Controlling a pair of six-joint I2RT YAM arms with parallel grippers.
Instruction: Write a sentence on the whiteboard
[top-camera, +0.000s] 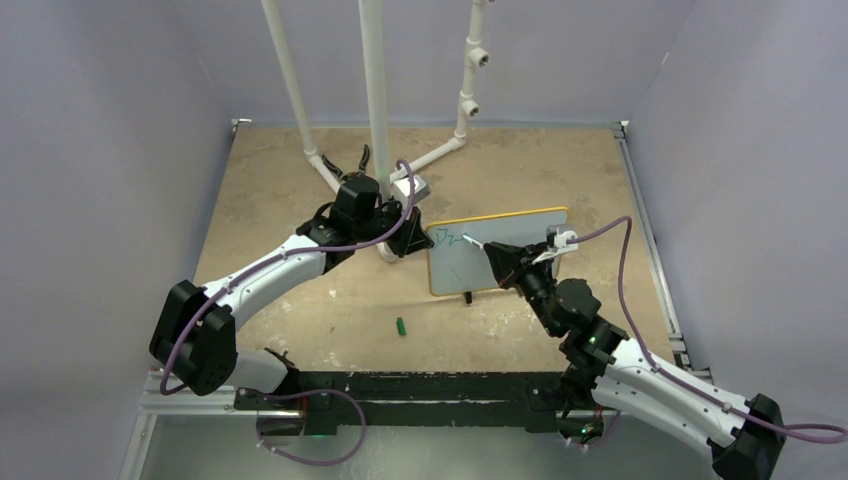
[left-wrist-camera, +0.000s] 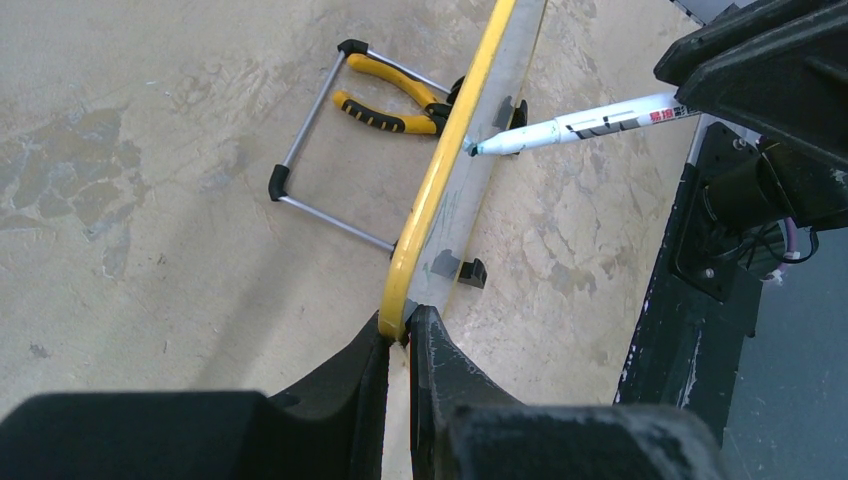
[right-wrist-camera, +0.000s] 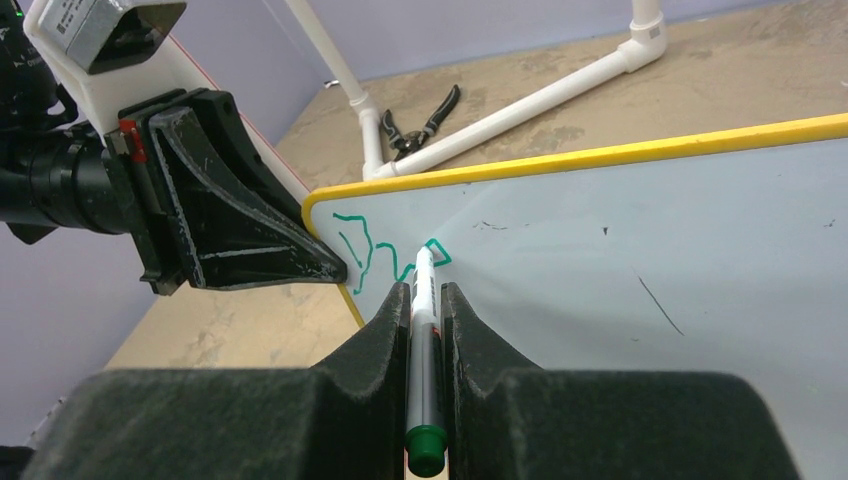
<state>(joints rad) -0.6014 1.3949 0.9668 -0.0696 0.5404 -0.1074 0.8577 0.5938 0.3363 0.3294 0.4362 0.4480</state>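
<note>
Steady the whiteboard (top-camera: 460, 272), mid-frame from above, in the left gripper (left-wrist-camera: 400, 330) clamped on its rim; press lightly with the marker (right-wrist-camera: 422, 380) pinched in the right gripper (right-wrist-camera: 424, 295), extending the sentence (right-wrist-camera: 370, 245) rightward.

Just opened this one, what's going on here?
The left fingers clamp the whiteboard by its yellow edge. The right fingers grip a marker with its tip on the board. Only a few green strokes stand near one corner, so the sentence has barely begun.
</note>
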